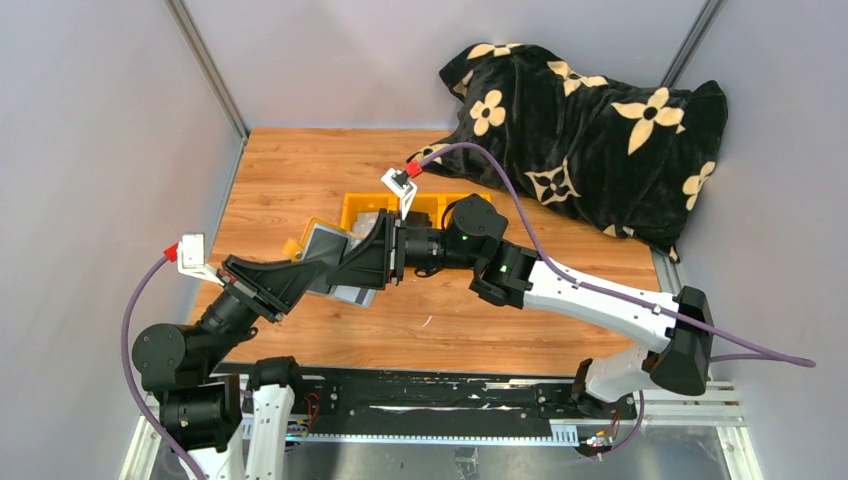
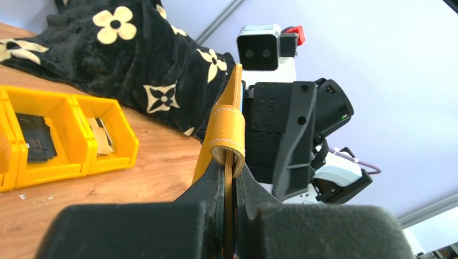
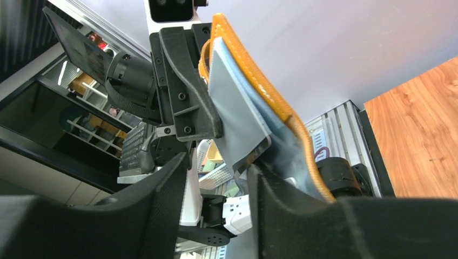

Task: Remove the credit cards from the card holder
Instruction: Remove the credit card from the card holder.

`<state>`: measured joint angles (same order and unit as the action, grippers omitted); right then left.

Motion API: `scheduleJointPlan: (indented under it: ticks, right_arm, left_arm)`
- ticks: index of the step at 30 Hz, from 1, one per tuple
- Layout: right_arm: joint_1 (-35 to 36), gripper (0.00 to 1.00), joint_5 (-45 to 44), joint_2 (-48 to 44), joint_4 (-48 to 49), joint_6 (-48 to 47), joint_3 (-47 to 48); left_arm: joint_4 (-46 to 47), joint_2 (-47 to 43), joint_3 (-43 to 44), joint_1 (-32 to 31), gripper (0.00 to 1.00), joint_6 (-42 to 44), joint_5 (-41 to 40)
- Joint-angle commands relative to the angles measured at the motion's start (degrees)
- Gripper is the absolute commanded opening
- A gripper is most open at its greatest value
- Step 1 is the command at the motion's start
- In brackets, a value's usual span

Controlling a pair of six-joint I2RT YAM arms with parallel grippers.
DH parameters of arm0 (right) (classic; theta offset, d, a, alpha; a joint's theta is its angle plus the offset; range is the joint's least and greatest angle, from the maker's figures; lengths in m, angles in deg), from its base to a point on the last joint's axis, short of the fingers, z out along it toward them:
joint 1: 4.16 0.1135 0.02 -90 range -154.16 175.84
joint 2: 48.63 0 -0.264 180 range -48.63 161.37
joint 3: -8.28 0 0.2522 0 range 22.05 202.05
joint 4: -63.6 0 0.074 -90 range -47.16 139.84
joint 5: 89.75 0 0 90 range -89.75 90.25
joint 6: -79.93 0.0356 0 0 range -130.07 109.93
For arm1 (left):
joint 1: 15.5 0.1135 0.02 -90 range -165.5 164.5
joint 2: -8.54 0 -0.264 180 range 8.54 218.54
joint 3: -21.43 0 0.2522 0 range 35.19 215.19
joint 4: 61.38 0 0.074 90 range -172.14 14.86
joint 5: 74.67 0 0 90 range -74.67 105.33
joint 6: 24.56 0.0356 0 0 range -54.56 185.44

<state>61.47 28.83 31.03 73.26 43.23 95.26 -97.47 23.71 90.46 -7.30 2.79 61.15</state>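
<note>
The card holder (image 1: 328,247), mustard-yellow with grey-blue inner faces, is held in the air over the table's middle. My left gripper (image 1: 300,272) is shut on its edge; in the left wrist view the jaws (image 2: 231,172) pinch the yellow leather below a rolled strap loop (image 2: 228,132). My right gripper (image 1: 378,255) is open and faces the holder from the right. In the right wrist view a pale grey credit card (image 3: 235,108) sticks out of the holder (image 3: 262,83). Its lower corner lies between my open fingers (image 3: 216,183), close to the right finger (image 3: 286,210).
A yellow three-compartment tray (image 1: 355,205) stands behind the grippers; it holds dark and tan items in the left wrist view (image 2: 116,116). A black lumpy pouch with cream flowers (image 1: 590,125) fills the back right corner. Grey walls close the left, back and right sides.
</note>
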Motion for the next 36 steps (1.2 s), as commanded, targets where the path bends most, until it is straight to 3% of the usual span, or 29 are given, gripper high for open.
scheduleJointPlan:
  ticks: [1,6,12,16,23,36]
  right_arm:
    - [0.47,0.45,0.66,1.47,8.68,4.64,-0.06]
    - [0.35,0.32,0.47,-0.53,13.12,6.2,-3.16]
    - [0.45,0.08,-0.56,-2.25,17.5,7.19,-5.92]
    - [0.41,0.0,-1.55,-2.33,17.54,7.33,-6.73]
    - [0.42,0.0,-3.03,-3.05,17.97,7.16,-9.31]
    - [0.47,0.0,-3.06,-5.72,16.84,5.91,-13.0]
  left_arm:
    - [2.59,-1.03,1.38,0.14,0.0,-2.32,4.0]
    - [2.58,-1.07,1.29,0.1,0.0,-1.78,3.92]
    - [2.93,-1.03,1.7,0.14,0.0,-2.26,3.81]
    - [3.67,-0.94,2.33,0.14,0.08,-3.56,4.29]
    - [4.06,-0.77,3.08,0.14,0.14,-4.2,4.53]
    - [6.84,0.46,4.78,0.1,0.07,-6.08,4.34]
